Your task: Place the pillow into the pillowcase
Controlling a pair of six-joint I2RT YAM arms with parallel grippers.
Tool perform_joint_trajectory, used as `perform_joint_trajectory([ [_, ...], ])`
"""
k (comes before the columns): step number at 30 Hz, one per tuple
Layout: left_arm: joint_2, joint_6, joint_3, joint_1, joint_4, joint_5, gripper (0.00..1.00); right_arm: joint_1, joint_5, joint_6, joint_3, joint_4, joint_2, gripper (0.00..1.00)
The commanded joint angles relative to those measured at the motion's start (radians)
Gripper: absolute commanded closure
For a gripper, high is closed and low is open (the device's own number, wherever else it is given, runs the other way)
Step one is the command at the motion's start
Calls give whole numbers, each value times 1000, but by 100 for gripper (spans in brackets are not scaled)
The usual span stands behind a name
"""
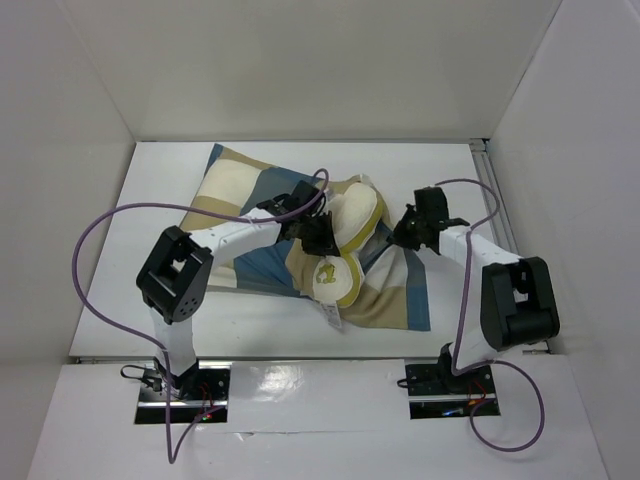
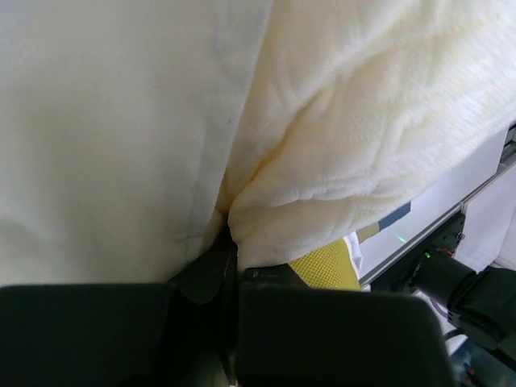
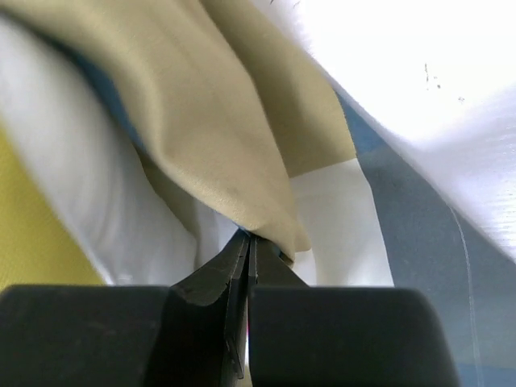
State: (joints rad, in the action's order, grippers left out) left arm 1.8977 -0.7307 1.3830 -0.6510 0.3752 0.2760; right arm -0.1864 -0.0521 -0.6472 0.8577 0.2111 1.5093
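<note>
The checked blue, tan and white pillowcase (image 1: 245,185) lies spread across the middle of the table. The cream quilted pillow (image 1: 355,215) lies on it, bent, with its yellow emblem facing the near side. My left gripper (image 1: 318,235) is at the pillow's left side. In the left wrist view it is shut (image 2: 230,242) on a crease of smooth cream pillowcase cloth (image 2: 105,121), and the pillow (image 2: 363,121) bulges over the right finger. My right gripper (image 1: 405,230) is at the pillow's right side, shut (image 3: 248,235) on a tan fold of the pillowcase (image 3: 218,121).
White walls close in the table (image 1: 160,180) on three sides. A metal rail (image 1: 490,190) runs along the right edge. Purple cables loop over both arms. The right arm (image 2: 476,298) shows at the lower right of the left wrist view.
</note>
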Motion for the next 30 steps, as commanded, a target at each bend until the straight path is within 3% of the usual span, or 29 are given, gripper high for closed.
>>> perform_joint_trajectory([
  [1,-2,111,-122,13,329,-142,100,189,80,-58,-3,-165,-73,100],
  [3,-2,135,-122,1,338,-164,100,222,3,-103,-48,-238,-95,100],
  [8,-60,186,35,-48,381,-175,97,170,-46,-34,29,-179,-54,100],
  [10,-97,197,108,-59,404,-175,81,147,-55,-25,41,-179,-54,100],
  [11,-97,208,181,-59,404,-185,55,146,-66,-11,52,-165,-54,100],
  [12,-109,208,218,-59,404,-185,41,128,-66,1,61,-165,-63,100],
  [14,-98,208,290,-59,404,-185,23,102,-66,15,61,-153,-63,100],
  [15,-89,208,360,-59,395,-185,18,102,-66,15,61,-153,-63,100],
  [25,245,73,839,-39,373,-176,10,53,-77,15,41,-154,-63,100],
  [30,385,31,982,-39,373,-263,4,33,-86,15,41,-154,-63,100],
])
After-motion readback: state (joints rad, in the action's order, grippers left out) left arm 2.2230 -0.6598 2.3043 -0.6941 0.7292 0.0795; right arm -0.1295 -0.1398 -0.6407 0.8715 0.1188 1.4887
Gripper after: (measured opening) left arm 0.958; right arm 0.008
